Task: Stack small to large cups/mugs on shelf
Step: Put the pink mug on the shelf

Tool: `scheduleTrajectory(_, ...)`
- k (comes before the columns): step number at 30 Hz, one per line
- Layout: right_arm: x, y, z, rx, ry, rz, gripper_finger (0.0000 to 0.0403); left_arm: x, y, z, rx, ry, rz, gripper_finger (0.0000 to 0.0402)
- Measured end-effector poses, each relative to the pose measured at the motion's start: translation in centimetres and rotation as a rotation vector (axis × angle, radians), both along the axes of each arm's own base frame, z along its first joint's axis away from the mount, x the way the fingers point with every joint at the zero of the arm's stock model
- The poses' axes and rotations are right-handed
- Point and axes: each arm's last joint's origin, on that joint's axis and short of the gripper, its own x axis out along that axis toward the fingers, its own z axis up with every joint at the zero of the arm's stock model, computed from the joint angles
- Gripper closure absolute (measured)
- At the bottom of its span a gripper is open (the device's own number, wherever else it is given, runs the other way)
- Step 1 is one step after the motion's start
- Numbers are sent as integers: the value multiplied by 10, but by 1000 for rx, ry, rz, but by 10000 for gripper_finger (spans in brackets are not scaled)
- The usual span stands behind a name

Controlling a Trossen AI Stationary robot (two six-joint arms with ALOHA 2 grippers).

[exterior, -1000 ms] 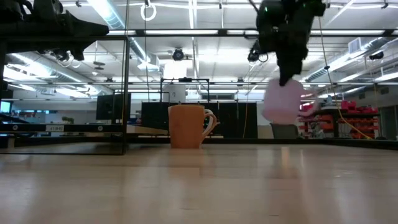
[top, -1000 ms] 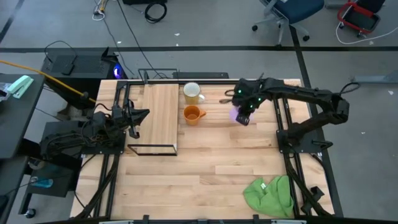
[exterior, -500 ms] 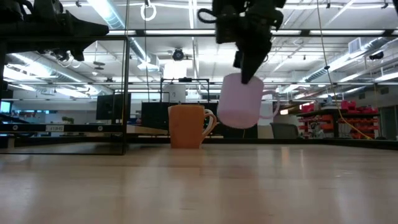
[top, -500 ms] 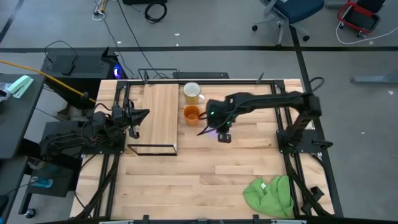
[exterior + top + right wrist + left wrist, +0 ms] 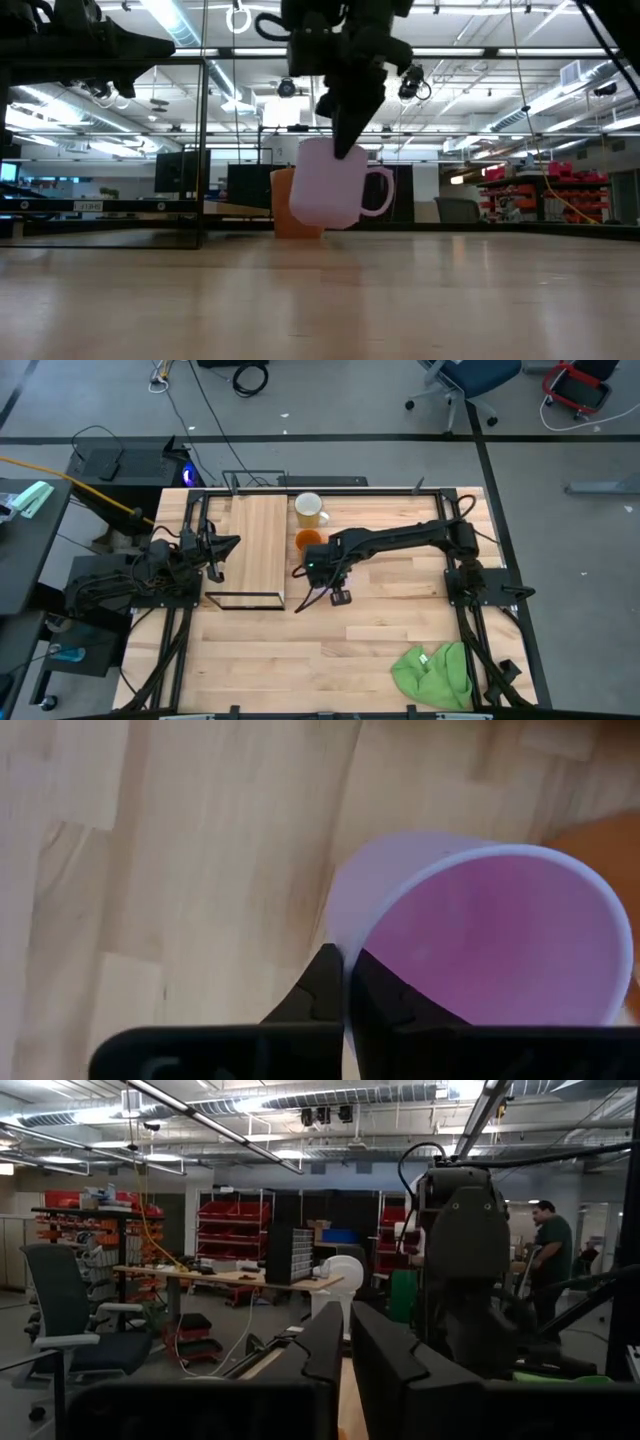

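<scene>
My right gripper (image 5: 345,148) hangs over the table's middle, just on the near side of the orange mug (image 5: 307,541), and is shut on the small light purple mug (image 5: 333,195). In the high view the arm covers the purple mug. The cream-white mug (image 5: 308,509) stands on its base behind the orange one, near the far edge. The shelf (image 5: 258,545), a light-wood plank on a black wire frame, stands to their left. My left gripper (image 5: 228,544) waits shut at the shelf's left side. My right gripper pinches the purple mug's rim (image 5: 343,948) on the near side, with one finger (image 5: 385,1000) inside the cup and the other (image 5: 322,982) outside. The fingers come from above, pointing down. The mug hangs below them, lifted clear and slightly tilted.
A crumpled green cloth (image 5: 435,672) lies at the near right corner. Bare wood tabletop (image 5: 300,650) stretches across the near half. The shelf's wire frame (image 5: 245,600) juts out toward the near edge. People and workshop furniture show far beyond the table.
My right gripper has carried the purple mug from the table's right part toward the left and somewhat toward the near edge, sinking a little. It now hangs in front of the orange mug. The hold on the rim has stayed the same.
</scene>
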Motion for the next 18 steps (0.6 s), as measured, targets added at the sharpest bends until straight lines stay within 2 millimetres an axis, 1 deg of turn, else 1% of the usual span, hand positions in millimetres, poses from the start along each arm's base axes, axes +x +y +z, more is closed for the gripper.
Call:
scheduleTrajectory(5,13,0,-16,-12,37,46,398,0,0,0,0,1,0,368)
scheduleTrajectory(9,18,2,-22,-24,36,76,398,0,0,0,1,1,1,372)
scheduleTrajectory(18,24,5,-21,-51,-26,107,395,0,0,0,3,2,1,366)
